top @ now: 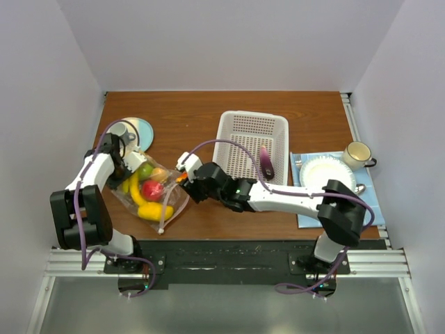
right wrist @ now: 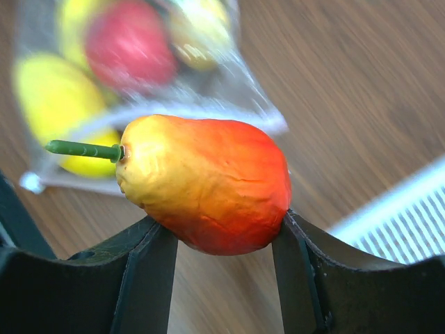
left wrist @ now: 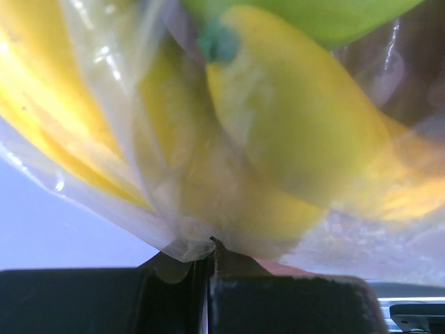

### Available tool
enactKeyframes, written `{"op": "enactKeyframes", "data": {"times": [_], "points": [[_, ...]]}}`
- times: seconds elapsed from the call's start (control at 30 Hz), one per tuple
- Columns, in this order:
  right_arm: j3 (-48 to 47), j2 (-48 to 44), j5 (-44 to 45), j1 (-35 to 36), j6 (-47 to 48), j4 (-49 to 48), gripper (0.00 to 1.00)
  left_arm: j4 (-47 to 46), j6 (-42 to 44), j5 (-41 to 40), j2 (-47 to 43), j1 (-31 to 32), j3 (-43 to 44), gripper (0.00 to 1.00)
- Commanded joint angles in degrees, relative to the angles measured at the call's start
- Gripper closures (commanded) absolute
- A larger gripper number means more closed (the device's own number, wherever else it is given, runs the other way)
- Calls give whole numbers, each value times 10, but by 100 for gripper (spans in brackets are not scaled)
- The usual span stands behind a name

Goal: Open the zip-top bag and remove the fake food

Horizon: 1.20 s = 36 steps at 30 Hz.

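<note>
On the left part of the wooden table [top: 208,111], the zip-top bag [top: 149,200] is lying crumpled, holding yellow bananas [top: 154,211], a red fruit [top: 152,189] and a green fruit [top: 145,170]. The left gripper [left wrist: 211,254] is pinching the bag's edge between fully closed fingers. Just right of the bag, the right gripper [right wrist: 221,236] is clamping an orange-red fruit [right wrist: 208,181] with a green stem, its jaws standing partly apart around it. Farther right, a white basket [top: 240,132] is holding a purple eggplant [top: 266,161], and a paper plate [top: 327,172] and mug [top: 357,154] are sitting on a blue cloth [top: 309,216].
</note>
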<state>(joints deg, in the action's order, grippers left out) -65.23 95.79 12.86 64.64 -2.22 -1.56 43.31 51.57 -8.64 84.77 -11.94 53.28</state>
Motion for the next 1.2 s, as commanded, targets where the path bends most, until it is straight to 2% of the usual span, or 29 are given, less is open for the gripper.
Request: {"op": "enactKeyframes", "data": {"times": [0.0, 0.13, 0.17, 0.2, 0.23, 0.27, 0.3, 0.37, 0.4, 0.5, 0.6, 0.7, 0.83, 0.97, 1.07, 1.17], "points": [[19, -78, 104, -63, -26, 52, 78, -4, -12, -19, 1, 5, 0, 100], [3, -76, 178, -188, -76, 98, 82, 20, -30, -9, -17, 26, 30, 100], [-3, -72, 194, -202, -88, 118, 82, 36, -33, 8, -28, 30, 45, 100], [-11, -55, 210, -213, -94, 130, 81, 81, -41, 59, -31, 30, 87, 100], [-29, -47, 213, -228, -98, 140, 77, 106, -45, 84, -34, 30, 112, 100], [-39, -34, 215, -232, -103, 162, 69, 132, -48, 121, -36, 30, 160, 100], [-52, -10, 219, -233, -112, 179, 51, 174, -49, 176, -36, 30, 181, 100], [-89, 15, 215, -234, -125, 218, 41, 210, -46, 224, -36, 30, 227, 100], [-96, 23, 212, -233, -128, 223, 29, 238, -40, 261, -35, 31, 236, 100], [-86, 5, 198, -233, -133, 207, 17, 268, -16, 289, -36, 30, 242, 100], [-57, -39, 156, -228, -120, 177, 8, 244, -15, 261, -41, 29, 202, 100], [-42, -75, 132, -198, -96, 160, 7, 217, -17, 235, -44, 29, 156, 100], [-16, -119, 79, -105, -42, 120, 8, 156, -27, 181, -45, 28, 87, 100], [14, -126, 31, -34, -28, 82, 19, 80, -32, 109, -35, 28, 10, 100], [41, -111, 6, -14, -44, 64, 30, 41, -31, 88, -23, 28, -22, 100], [75, -113, -25, 2, -46, 32, 37, 6, -28, 51, -12, 27, -51, 100]]}}
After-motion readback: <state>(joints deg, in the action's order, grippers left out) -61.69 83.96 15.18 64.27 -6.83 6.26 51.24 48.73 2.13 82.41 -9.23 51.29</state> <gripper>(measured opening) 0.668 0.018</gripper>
